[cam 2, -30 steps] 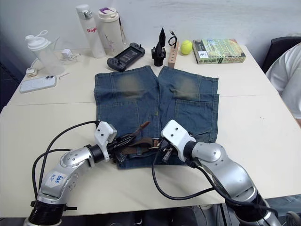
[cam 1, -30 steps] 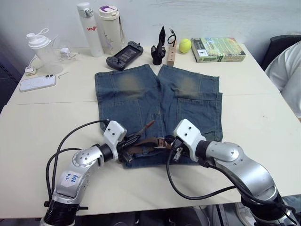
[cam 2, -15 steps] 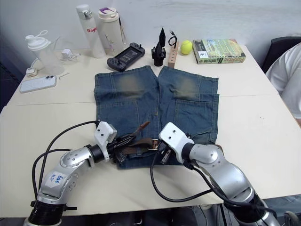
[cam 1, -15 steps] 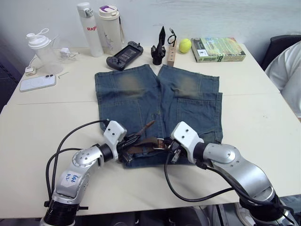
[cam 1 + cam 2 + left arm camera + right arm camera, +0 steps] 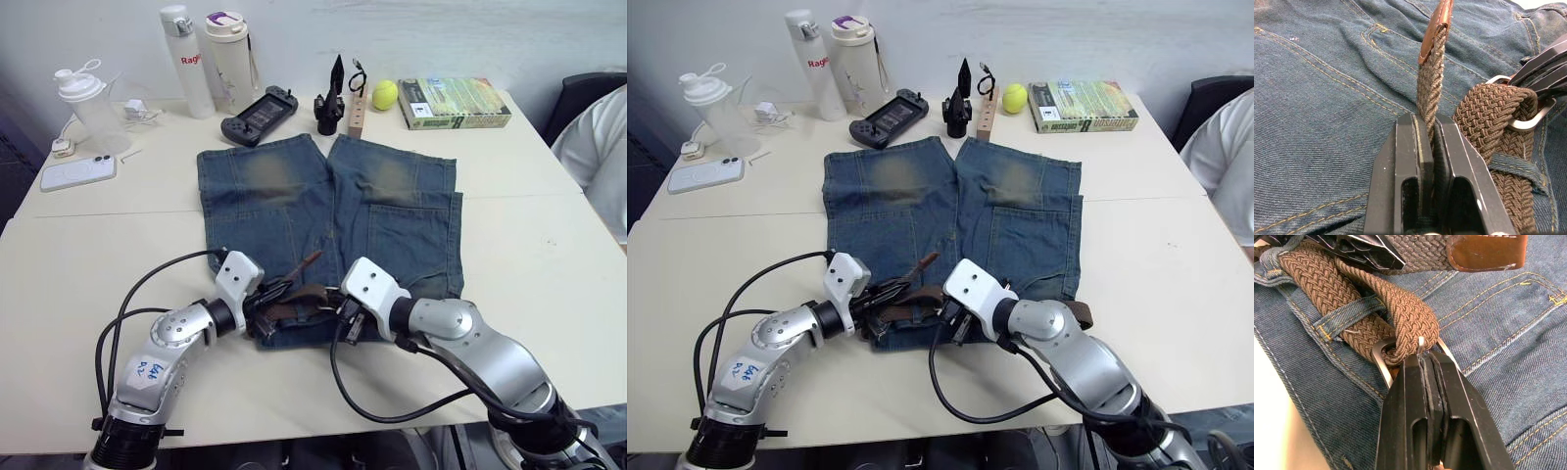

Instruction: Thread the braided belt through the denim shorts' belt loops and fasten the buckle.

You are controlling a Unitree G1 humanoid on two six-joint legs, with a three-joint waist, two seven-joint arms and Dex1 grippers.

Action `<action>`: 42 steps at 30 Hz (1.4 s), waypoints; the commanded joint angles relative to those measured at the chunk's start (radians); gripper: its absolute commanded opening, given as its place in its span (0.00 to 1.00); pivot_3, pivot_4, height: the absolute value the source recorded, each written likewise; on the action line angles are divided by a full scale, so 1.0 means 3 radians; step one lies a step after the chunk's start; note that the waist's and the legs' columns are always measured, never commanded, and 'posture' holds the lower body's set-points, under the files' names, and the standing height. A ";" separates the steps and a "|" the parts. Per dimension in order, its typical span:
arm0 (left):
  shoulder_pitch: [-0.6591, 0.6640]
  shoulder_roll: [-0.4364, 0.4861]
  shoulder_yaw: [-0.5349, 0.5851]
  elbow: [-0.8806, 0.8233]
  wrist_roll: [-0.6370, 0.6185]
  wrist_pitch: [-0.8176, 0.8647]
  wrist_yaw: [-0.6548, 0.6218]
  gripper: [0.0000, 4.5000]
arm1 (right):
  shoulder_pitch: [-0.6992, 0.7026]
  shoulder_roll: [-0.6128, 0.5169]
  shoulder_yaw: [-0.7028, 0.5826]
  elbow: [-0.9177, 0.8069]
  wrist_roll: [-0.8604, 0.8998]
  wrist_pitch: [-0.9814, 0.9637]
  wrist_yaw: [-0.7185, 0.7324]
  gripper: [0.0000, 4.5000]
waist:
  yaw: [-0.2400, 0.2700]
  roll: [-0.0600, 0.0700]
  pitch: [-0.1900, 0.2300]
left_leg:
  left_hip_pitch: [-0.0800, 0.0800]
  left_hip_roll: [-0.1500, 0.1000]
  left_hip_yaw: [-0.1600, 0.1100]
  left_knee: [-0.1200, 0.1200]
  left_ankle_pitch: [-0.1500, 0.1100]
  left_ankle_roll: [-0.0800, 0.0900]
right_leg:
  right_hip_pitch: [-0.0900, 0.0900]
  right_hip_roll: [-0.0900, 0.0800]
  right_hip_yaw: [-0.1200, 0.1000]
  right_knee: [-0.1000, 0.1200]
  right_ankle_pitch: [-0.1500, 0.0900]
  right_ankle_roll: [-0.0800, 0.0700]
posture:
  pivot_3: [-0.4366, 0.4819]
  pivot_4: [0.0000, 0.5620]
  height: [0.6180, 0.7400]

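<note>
The denim shorts (image 5: 323,211) lie flat on the table, waistband toward me. Along that waistband runs the braided belt (image 5: 294,299), brown and woven. My left gripper (image 5: 1427,127) is shut on the belt's free end, and the leather-capped tip (image 5: 1437,24) stands up beyond the fingers. My right gripper (image 5: 1425,364) is shut on the silver buckle (image 5: 1382,363), where the belt folds through the frame. A belt loop (image 5: 1347,316) crosses the strap beside the buckle. Both grippers sit close together at the waistband's middle, the left gripper (image 5: 266,297) just left of the right gripper (image 5: 343,311).
Along the far edge stand two bottles (image 5: 201,59), a shaker (image 5: 86,98), a phone (image 5: 78,172), a game controller (image 5: 260,115), a wooden block (image 5: 358,113), a tennis ball (image 5: 385,94) and a book (image 5: 454,103). A person's white sleeve (image 5: 598,147) shows at the right.
My right gripper has slid left along the waistband with the buckle, closing in on the left gripper. The left arm has stayed put.
</note>
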 commanded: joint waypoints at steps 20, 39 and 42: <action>0.0145 0.0317 0.0098 0.0088 0.0149 -0.0264 -0.0156 0.00 | -0.0082 -0.0031 0.0130 -0.0044 -0.0116 -0.0189 -0.0010 0.01 | -0.0076 0.0001 0.0000 | 0.0004 0.0000 0.0002 -0.0034 0.0010 -0.0007 | -0.0004 0.0003 -0.0020 -0.0008 0.0000 -0.0001 | 0.48 0.27 0.84; 0.0056 0.0252 0.0044 0.0139 0.0160 -0.0257 -0.0131 0.00 | -0.0075 -0.0516 0.1172 0.0345 -0.1123 -0.0838 0.0134 0.01 | -0.0076 0.0002 -0.0004 | 0.0008 0.0000 0.0002 -0.0034 0.0011 -0.0008 | -0.0001 0.0006 -0.0028 0.0000 -0.0001 -0.0001 | 0.48 0.27 0.84; 0.0023 0.0242 0.0030 0.0143 0.0159 -0.0249 -0.0134 0.00 | -0.0021 -0.0568 0.1272 0.0403 -0.1241 -0.0944 0.0154 0.01 | -0.0074 0.0001 -0.0005 | 0.0010 0.0000 0.0001 -0.0033 0.0011 -0.0008 | 0.0001 0.0006 -0.0029 -0.0001 -0.0001 -0.0001 | 0.48 0.27 0.84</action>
